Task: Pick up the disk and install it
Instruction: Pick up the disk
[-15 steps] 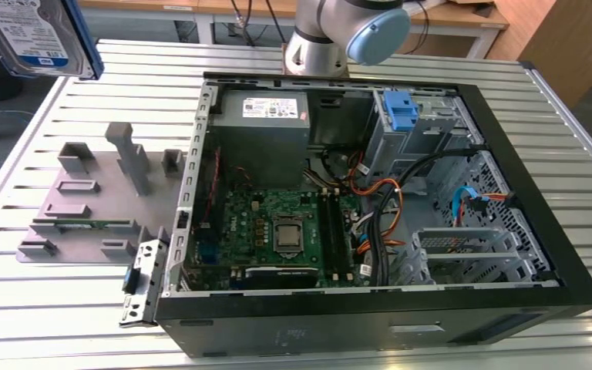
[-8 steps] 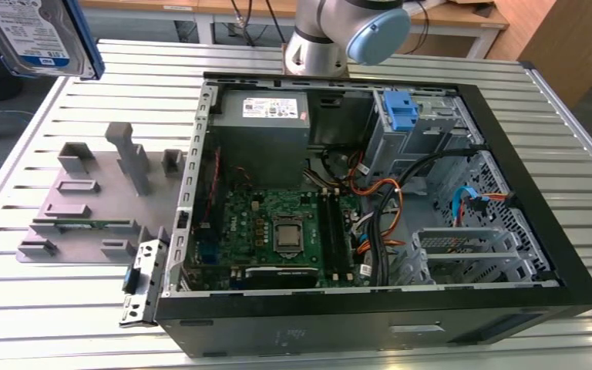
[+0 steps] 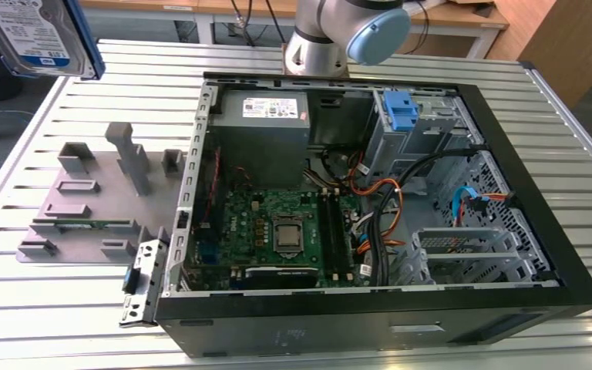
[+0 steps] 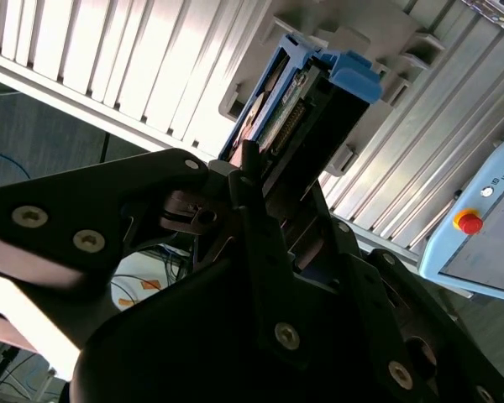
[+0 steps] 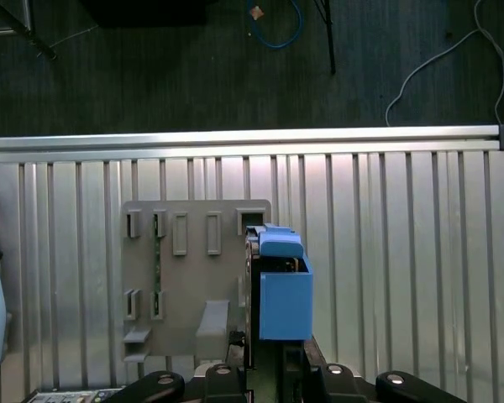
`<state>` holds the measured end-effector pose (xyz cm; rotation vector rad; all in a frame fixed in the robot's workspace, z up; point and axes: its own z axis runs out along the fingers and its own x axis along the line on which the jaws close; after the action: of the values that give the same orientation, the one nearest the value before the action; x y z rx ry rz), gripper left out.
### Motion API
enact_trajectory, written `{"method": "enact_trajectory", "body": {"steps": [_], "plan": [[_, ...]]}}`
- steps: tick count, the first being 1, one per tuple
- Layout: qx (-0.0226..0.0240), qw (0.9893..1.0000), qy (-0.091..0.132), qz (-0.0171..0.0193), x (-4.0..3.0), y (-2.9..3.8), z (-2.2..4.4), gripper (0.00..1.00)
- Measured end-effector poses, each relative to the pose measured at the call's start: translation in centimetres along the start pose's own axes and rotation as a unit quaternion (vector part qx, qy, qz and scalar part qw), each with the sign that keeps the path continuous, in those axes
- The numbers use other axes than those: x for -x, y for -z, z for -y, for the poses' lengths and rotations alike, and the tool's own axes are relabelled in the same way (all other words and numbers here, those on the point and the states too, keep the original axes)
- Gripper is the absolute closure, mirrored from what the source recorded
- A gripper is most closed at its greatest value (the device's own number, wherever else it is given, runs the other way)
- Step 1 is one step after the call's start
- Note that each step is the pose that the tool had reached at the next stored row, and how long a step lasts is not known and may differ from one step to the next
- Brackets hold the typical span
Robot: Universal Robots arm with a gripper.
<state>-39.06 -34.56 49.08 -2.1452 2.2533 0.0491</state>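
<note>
The disk (image 3: pixel 39 35), a silver drive with a white-and-blue label in a blue carrier frame, hangs high in the air at the exterior view's upper left, above the table's far corner. In the second wrist view my gripper (image 4: pixel 273 180) is shut on the disk (image 4: pixel 307 101), its black fingers (image 4: pixel 250 180) clamping the sides of the carrier. In the first wrist view the disk (image 5: pixel 284 302) shows end-on as a blue block, above the edge of a grey fixture plate (image 5: pixel 193 277) on the table below.
The open computer case (image 3: pixel 523 154) lies on the slatted metal table (image 3: pixel 573 116), with a grey power-supply box (image 3: pixel 263 116), a motherboard (image 3: pixel 275 231) and a lone blue bracket (image 3: pixel 403 112) in the drive bay. The grey fixture plate (image 3: pixel 90 200) lies beside the case. A pendant (image 4: pixel 479 227) sits at the table's edge.
</note>
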Motion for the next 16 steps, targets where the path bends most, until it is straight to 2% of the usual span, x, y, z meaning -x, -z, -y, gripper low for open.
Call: {"method": "enact_trajectory", "body": {"steps": [16], "plan": [[0.0001, 1.0, 0.0, 0.0006, 0.01, 0.0, 0.38, 0.65]]}}
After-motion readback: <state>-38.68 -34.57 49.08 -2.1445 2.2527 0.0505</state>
